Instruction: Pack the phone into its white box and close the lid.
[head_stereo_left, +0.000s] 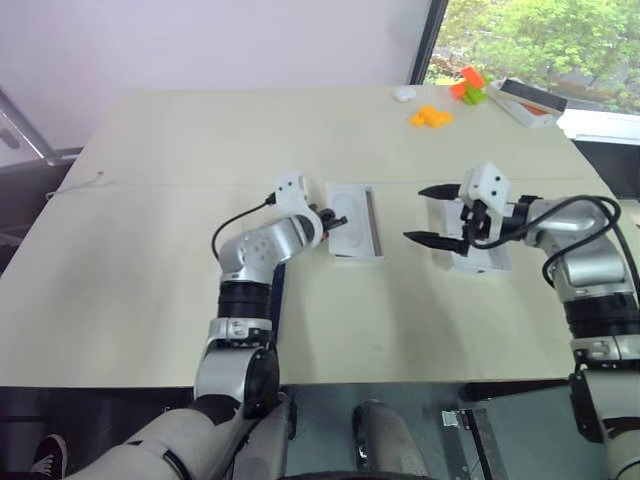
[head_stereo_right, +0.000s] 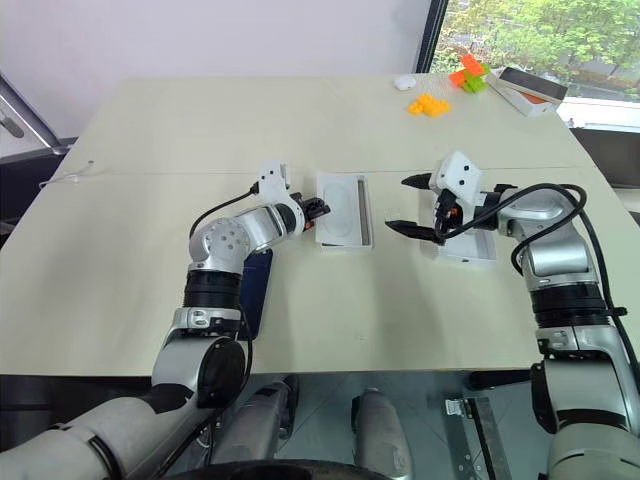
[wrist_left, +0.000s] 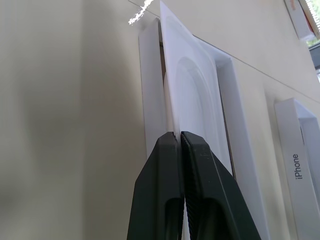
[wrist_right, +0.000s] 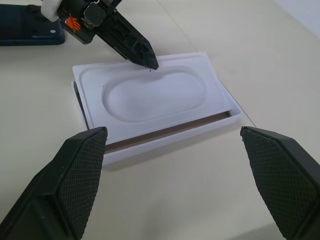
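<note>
White insert card (wrist_right: 155, 97) clamped in left tool (wrist_left: 180, 137) over the white box (wrist_right: 220, 122); right tool (wrist_right: 175, 165) spread apart

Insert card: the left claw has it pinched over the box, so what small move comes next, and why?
Probably let go of the insert card over the white box. The left claw is shut on the card's edge, the card covers the tray, and the phone lies on the table, so the claw must open before it can pick that up.

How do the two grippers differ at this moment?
The left gripper is shut on the edge of the thin white insert card over the white box; the right gripper stands wide open and holds nothing. The left one touches the card; the right one hovers beside the lid. Both have black fingers.
</note>
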